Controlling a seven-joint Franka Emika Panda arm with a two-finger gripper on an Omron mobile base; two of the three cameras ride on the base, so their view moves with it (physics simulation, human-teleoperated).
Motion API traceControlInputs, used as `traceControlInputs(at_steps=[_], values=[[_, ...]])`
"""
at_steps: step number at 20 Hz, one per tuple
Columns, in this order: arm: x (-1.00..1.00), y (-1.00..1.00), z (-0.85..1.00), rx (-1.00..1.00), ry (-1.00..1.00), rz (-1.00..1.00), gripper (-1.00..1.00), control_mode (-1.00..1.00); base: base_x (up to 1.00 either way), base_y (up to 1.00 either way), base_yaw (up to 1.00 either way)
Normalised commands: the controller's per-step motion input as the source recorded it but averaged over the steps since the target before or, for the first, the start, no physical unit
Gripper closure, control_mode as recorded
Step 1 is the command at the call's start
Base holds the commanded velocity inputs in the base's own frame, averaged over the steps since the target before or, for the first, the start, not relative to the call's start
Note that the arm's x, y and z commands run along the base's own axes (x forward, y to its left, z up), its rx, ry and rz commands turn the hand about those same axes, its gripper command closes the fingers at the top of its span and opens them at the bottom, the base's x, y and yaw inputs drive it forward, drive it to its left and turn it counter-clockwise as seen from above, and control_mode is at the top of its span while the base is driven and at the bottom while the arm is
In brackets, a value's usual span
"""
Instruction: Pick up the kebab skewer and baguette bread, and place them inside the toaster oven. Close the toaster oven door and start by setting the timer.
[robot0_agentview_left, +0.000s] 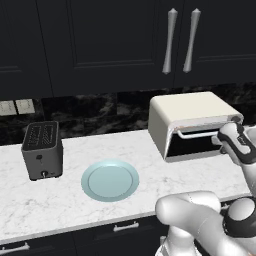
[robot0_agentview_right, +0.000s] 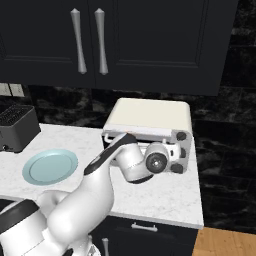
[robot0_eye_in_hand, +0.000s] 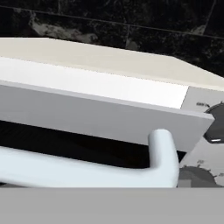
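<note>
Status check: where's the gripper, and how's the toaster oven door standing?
Gripper state unreadable, hand up against toaster oven front. Toaster oven door looks nearly shut, silver handle close ahead. Plate bare.

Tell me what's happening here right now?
The arm is up against the front of the toaster oven, with the hand right at the door's silver handle. The door looks nearly shut. The plate is bare, and a dark slot toaster sits further along the counter. I can't tell whether the gripper is open.
</note>
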Motion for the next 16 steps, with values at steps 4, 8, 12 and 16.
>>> traceControlInputs(at_steps=[4,8,12,16], values=[[0.39,0.13,-0.01,0.0,0.04,-0.02,-1.0,-1.0,0.0,0.0,0.0],[0.25,0.05,-0.08,0.0,0.02,-0.01,-1.0,-1.0,0.0,0.0,0.0],[0.15,0.01,-0.12,0.0,0.0,0.0,-1.0,-1.0,0.0,0.0,0.0],[0.24,0.03,-0.08,0.0,0.0,-0.01,-1.0,-1.0,0.0,0.0,0.0]])
